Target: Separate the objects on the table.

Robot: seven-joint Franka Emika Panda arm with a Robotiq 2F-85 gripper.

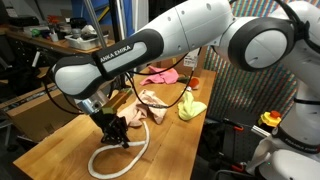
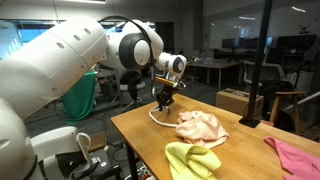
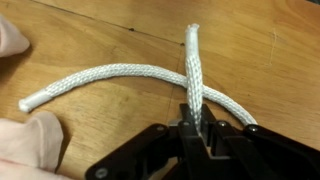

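Wooden table (image 2: 245,150) with white cord (image 3: 110,78), cream cloth (image 2: 202,127), yellow-green cloth (image 2: 192,160), pink cloth (image 2: 295,157)

**Reporter:** How is the arm posed?

**Robot:** My white arm (image 1: 190,35) stretches forward, the forearm sloping down. The wrist (image 1: 93,100) is bent so the hand hangs low.

**Reporter:** And the gripper?

**Robot:** My black gripper (image 3: 195,128) points downward in both exterior views. Its jaws are pinched nearly together on the white cord (image 3: 193,60), with my fingers (image 3: 184,125) pressing on either side. In the wrist view, the cord stands out from between them.
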